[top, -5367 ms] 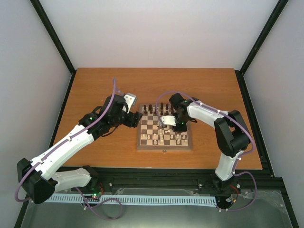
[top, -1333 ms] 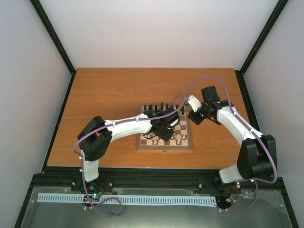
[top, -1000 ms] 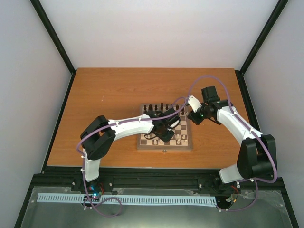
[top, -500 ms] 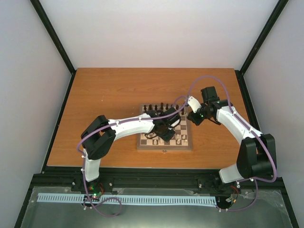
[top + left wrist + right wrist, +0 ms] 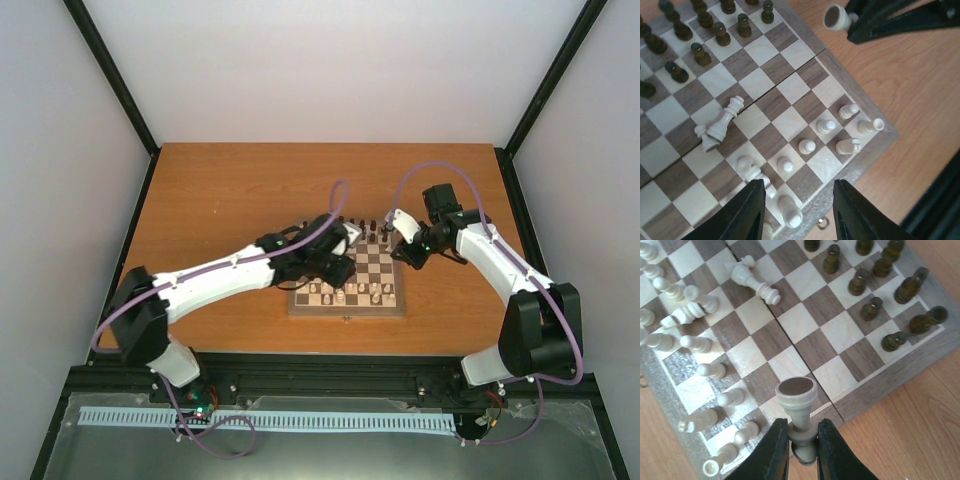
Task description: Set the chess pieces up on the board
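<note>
lab robot cell, white panel walls [image 5: 330, 70], black frame posts [image 5: 113, 80], wooden table [image 5: 250, 180]

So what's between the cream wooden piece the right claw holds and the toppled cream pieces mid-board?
Just bare checkered squares of the wooden chessboard, as the right wrist view shows.

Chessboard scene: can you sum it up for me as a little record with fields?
Board: square wooden chessboard with brown and cream squares, on a wooden table
Left fingers: open, empty, above the cream side
Right fingers: shut on a cream wooden chess piece at the board's edge
Dark brown wooden pieces: upright along the far side
Fallen: two cream pieces lying mid-board
</note>
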`<state>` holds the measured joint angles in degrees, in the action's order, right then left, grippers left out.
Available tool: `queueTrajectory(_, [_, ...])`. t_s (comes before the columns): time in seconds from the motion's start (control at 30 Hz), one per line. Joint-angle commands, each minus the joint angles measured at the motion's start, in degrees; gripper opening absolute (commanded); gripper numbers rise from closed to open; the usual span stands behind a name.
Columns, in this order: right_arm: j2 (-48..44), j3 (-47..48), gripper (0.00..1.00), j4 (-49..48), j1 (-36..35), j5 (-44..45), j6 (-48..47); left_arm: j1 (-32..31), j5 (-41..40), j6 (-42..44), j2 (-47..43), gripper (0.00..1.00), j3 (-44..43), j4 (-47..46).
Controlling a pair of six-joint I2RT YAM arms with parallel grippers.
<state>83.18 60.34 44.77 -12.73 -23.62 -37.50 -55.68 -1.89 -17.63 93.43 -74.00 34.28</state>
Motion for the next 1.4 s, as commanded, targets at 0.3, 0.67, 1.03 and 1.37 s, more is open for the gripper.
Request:
queueTrajectory(0.3, [-4.43,2.96,0.13,4.44,-8.14,-8.37,-4.29,11.29,30.81,-21.52,-5.82,0.52,15.12,-33.79])
queueTrajectory(0.67, [-3.89,4.34,0.13,4.23,-13.0,-6.4,-1.99,11.3,35.23,-22.94,-2.12,0.4,14.63,-37.25])
queueTrajectory(1.03, [-4.51,4.13,0.13,3.92,-13.29,-6.62,-1.44,11.3,36.58,-22.8,-1.1,0.23,14.27,-37.02])
queueTrajectory(1.37, [-5.12,4.04,0.13,3.65,-13.29,-6.77,-1.09,11.3,36.61,-22.27,-1.37,0.17,14.32,-35.82])
